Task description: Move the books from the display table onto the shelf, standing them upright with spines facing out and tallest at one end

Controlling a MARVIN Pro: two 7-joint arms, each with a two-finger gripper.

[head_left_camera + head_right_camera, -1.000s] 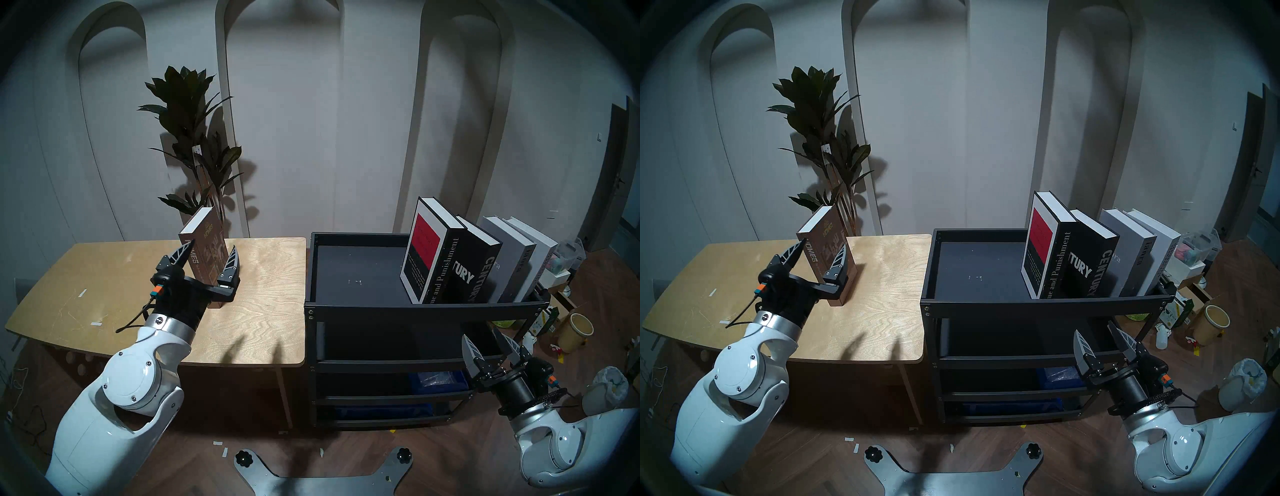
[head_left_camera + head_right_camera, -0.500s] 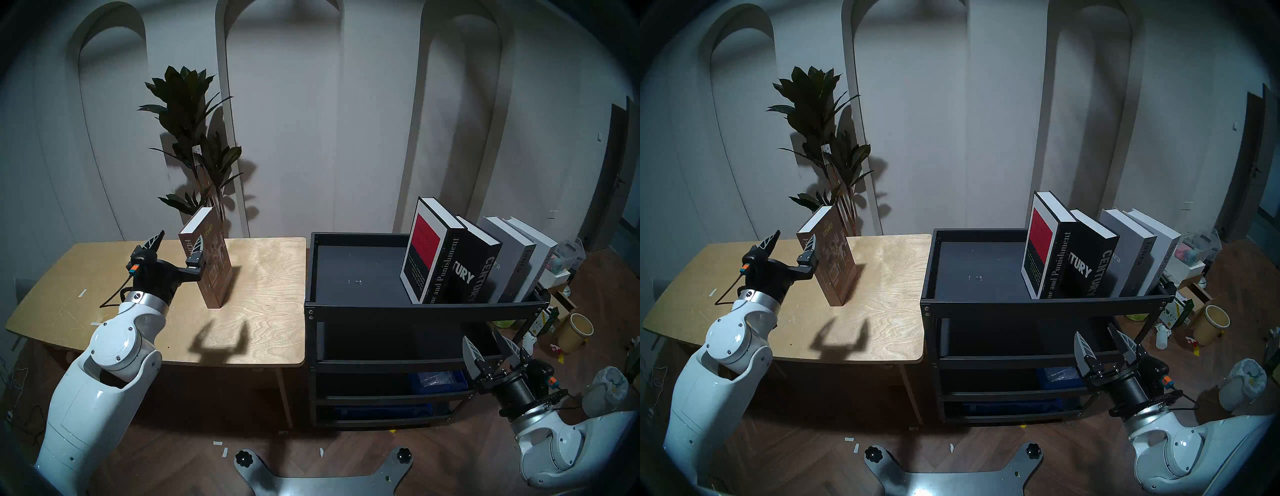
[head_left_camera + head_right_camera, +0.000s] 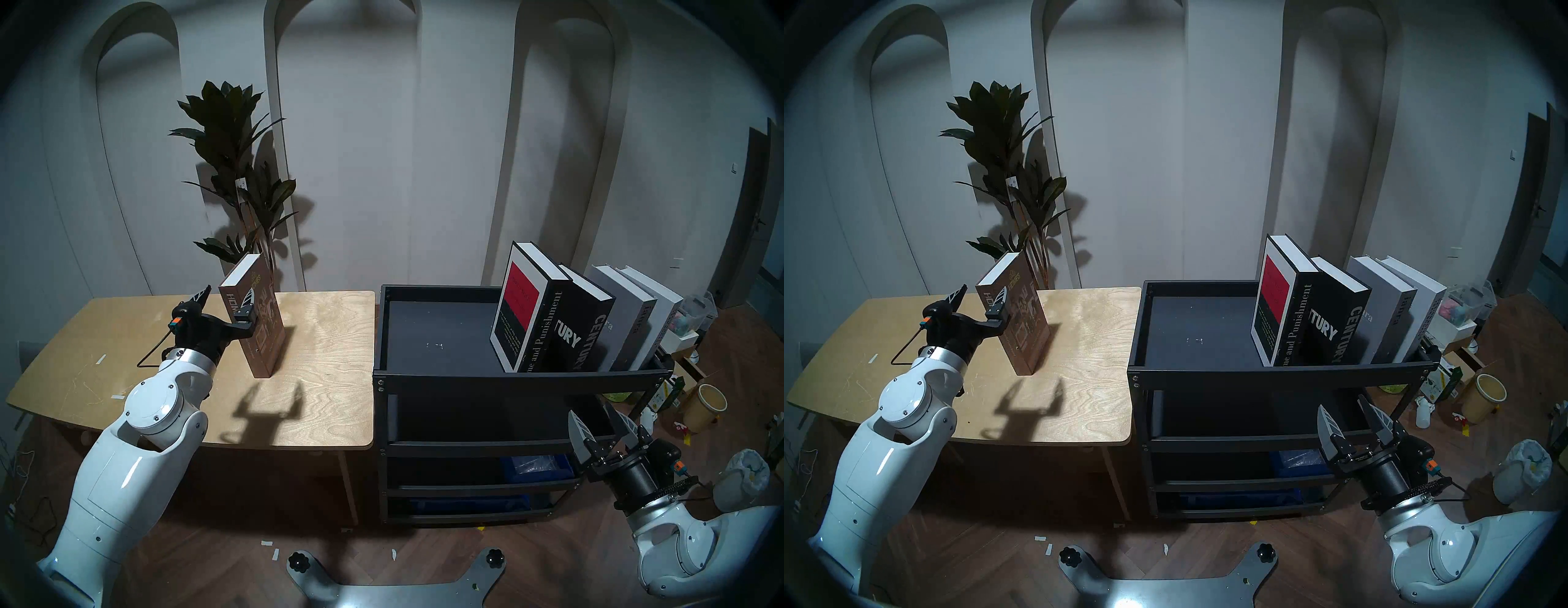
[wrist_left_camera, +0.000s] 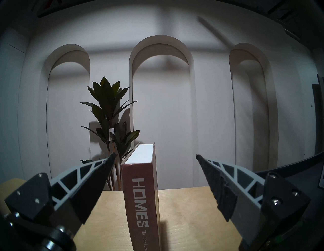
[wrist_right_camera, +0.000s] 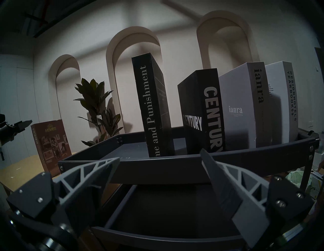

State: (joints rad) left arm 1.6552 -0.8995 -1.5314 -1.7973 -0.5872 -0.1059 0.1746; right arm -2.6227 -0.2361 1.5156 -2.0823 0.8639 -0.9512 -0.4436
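My left hand (image 3: pixel 227 299) is spread wide at the top of the brown HOMES book (image 3: pixel 259 327), which stands upright on the plywood counter (image 3: pixel 331 361), alone there. From the head view one finger crosses in front of the spine and the other sits off to the book's far side, so I cannot judge contact from there; my left wrist view settles it, showing the spine (image 4: pixel 141 201) between both fingers (image 4: pixel 217 184) with clear gaps either side, nothing touching. My right hand (image 3: pixel 596 418) is also spread and empty, low beside the front of the black shelf (image 3: pixel 509 378). Its wrist view looks across the top tray rim and reads every spine: Crime and Punishment (image 5: pixel 149 105) leaning, then CENTURY (image 5: pixel 213 119), ianra (image 5: pixel 259 87) and Design Hotels Yearbook (image 5: pixel 291 94) at the right end, all spines out. The head view cannot make out the last title, but it shows the tray's whole left half bare. A potted plant (image 3: pixel 237 170) stands behind the counter.
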